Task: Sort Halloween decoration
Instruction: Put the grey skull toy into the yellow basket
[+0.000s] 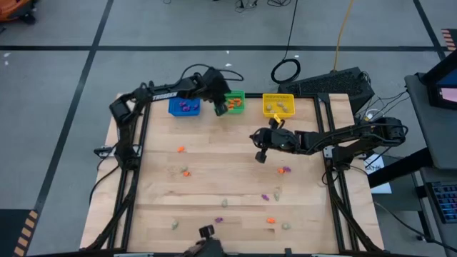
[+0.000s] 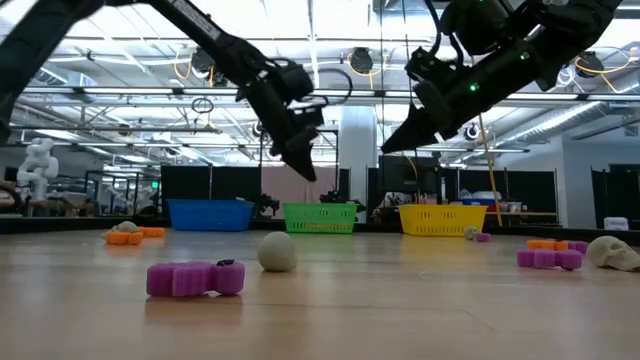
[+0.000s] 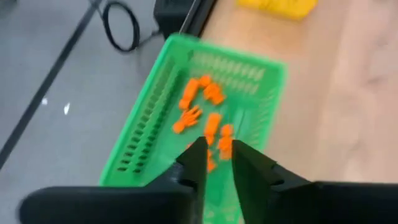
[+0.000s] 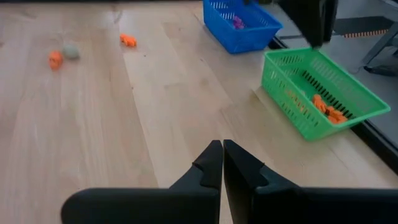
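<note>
Left claw (image 3: 216, 163) hovered over slotted green plastic bin (image 3: 155, 112), fingers slightly apart, empty; knobbly orange trinkets (image 3: 208, 115) heaped directly beneath. Right claw (image 4: 222, 163) pinched together, above bare wood table (image 4: 93, 124).

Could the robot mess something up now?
Maybe. The left gripper hangs over the green bin full of orange trinkets; coming down too far could bump the bin's rim. The right gripper is shut and empty above bare table, so reaching for the tiny purple trinket nearby could nudge it away.
</note>
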Controlling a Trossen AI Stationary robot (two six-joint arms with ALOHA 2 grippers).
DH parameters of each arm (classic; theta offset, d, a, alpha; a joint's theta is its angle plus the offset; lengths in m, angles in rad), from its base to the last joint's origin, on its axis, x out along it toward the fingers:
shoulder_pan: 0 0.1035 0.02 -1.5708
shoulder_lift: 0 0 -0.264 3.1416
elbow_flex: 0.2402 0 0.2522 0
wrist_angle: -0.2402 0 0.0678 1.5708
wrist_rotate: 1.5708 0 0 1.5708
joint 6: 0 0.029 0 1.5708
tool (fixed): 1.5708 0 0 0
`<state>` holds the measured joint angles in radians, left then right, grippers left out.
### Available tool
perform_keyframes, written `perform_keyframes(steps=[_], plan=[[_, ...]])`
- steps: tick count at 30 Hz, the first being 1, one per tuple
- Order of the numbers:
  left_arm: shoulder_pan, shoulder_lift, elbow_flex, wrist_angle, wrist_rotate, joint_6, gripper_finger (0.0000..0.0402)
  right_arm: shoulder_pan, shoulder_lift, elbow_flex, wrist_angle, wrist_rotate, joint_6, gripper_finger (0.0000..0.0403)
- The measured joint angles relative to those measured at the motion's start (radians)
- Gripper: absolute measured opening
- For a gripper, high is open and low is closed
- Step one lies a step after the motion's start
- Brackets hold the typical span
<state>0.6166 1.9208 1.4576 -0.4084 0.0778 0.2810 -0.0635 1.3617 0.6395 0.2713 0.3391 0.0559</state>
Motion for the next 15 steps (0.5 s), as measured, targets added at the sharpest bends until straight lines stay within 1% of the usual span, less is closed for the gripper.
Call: perform_keyframes(steps=[3, 6, 10, 13, 15], plan=[[-0.029, -0.089, -0.123, 0.122, 0.019, -0.035, 0.0034, 0.000, 0.000, 0.000, -0.042, 0.002, -0.016, 0.0000], [-0.059, -0.202, -0.281, 0.295, 0.028, -0.074, 0.0006, -0.006, 0.000, 0.000, -0.077, 0.009, -0.027, 0.0000], [-0.105, -0.358, -0.499, 0.482, 0.030, -0.118, 0.0009, -0.032, 0.000, 0.000, -0.186, 0.079, 0.040, 0.0007], [-0.150, -0.477, -0.644, 0.593, 0.031, -0.124, 0.0010, -0.071, 0.000, 0.000, -0.278, 0.084, 0.065, 0.0028], [-0.181, -0.552, -0.730, 0.636, 0.031, -0.145, 0.0010, -0.103, 0.000, 0.000, -0.326, 0.083, 0.087, 0.0047]])
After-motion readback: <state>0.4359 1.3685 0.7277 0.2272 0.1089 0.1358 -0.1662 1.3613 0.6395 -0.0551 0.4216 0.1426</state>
